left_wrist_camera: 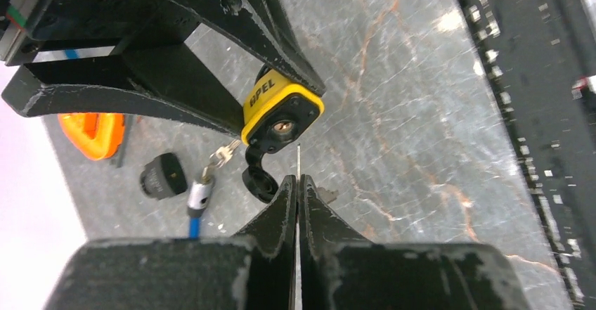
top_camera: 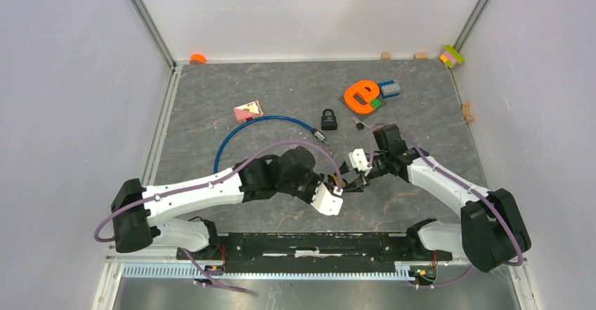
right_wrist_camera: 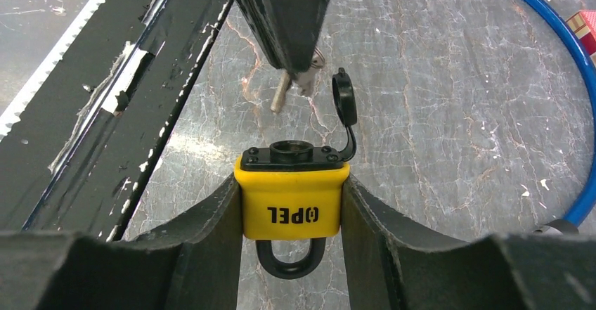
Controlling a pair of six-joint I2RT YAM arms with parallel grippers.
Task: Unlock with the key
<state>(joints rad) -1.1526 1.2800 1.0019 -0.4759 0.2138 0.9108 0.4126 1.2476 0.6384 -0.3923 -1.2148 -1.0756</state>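
Right wrist view is showing the right end effector (right_wrist_camera: pixel 292 187) gripping the yellow padlock (right_wrist_camera: pixel 292 201) by its sides, over the near middle of the surface (top_camera: pixel 281 92). The lock's keyhole (left_wrist_camera: pixel 283 126) is facing outward and its dust cap (right_wrist_camera: pixel 344 95) is hanging open. The left end effector (right_wrist_camera: pixel 294 60) is pinching the key (right_wrist_camera: pixel 280 93) in fully closed fingers, and the key is pointing toward the lock but sitting just short of it, not touching. Insertion is the step in hand, I judge. From the left wrist the blade is appearing only as an edge-on sliver, so its alignment is probably close but hard to confirm. Next, the key is needing a straight push into the slot, then a turn while the right arm is bracing the body.
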